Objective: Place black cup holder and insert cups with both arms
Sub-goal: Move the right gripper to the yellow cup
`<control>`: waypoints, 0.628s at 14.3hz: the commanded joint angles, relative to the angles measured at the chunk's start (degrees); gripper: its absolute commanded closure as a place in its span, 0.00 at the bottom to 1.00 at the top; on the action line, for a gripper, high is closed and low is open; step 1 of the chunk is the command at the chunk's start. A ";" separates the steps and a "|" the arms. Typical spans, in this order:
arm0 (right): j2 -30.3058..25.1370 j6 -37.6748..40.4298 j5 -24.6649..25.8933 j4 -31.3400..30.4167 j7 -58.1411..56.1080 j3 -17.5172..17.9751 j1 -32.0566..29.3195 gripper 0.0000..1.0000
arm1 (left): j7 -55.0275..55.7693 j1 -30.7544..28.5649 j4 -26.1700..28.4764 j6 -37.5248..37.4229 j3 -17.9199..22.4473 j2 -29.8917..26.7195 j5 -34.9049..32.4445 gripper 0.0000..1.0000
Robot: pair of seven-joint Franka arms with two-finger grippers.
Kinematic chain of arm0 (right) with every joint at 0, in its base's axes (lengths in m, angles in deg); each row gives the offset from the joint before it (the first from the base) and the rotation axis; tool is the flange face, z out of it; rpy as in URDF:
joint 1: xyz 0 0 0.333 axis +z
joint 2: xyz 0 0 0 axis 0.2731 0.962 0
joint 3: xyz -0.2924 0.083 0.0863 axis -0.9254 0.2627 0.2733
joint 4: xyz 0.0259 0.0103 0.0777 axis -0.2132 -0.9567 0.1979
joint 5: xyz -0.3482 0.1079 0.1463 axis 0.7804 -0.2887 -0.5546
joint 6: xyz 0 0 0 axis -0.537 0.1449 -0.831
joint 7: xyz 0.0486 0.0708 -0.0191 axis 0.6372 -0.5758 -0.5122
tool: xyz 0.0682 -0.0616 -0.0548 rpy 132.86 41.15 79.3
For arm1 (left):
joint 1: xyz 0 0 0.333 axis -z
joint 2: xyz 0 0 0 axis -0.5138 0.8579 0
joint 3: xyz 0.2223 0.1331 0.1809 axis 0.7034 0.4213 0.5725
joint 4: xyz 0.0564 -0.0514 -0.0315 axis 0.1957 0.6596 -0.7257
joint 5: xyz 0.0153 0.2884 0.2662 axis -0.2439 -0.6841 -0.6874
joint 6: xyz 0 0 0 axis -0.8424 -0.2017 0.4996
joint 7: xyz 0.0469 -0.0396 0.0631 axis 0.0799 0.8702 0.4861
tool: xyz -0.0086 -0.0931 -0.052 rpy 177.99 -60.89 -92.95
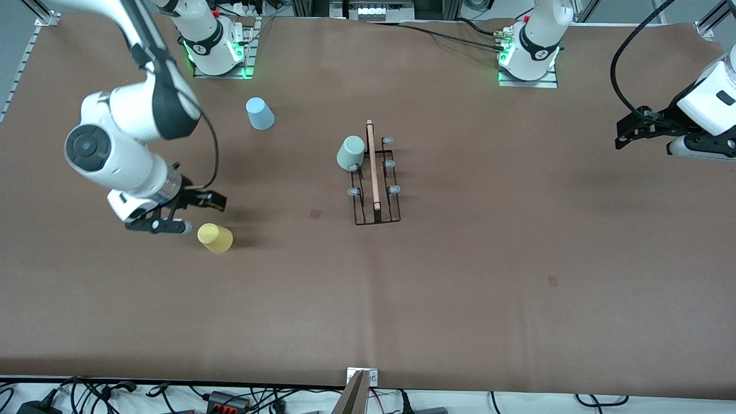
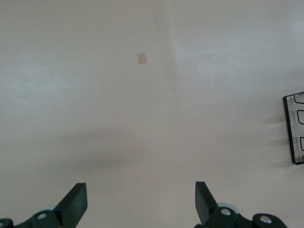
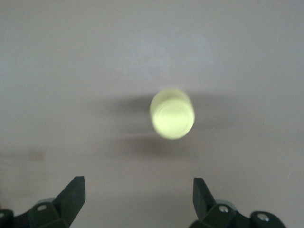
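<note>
Black cup holder: mid-table, already placed, mint cup seated on a prong.
Yellow cup: upside down near right hand, fingers spread, empty, likely next pick.
Blue cup: near right arm's base.
Left hand: spread, empty, waiting at table's end.

White jointed arms, dark caps, black cables
</note>
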 commanded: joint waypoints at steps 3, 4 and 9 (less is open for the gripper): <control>5.58 -8.48 1.46 -1.19 -4.63 -0.55 0.13 0.00 | 0.44 0.15 -1.94 -1.04 -0.02 1.47 0.71 0.00; 6.11 -11.03 3.12 -2.50 -4.72 -0.55 0.13 0.00 | 0.44 0.06 -2.03 -1.04 -0.02 1.47 0.71 0.00; 8.75 -17.02 7.00 -4.80 -4.63 -0.64 -0.84 0.00 | 0.44 -0.03 -2.03 -1.12 0.06 1.47 0.71 0.00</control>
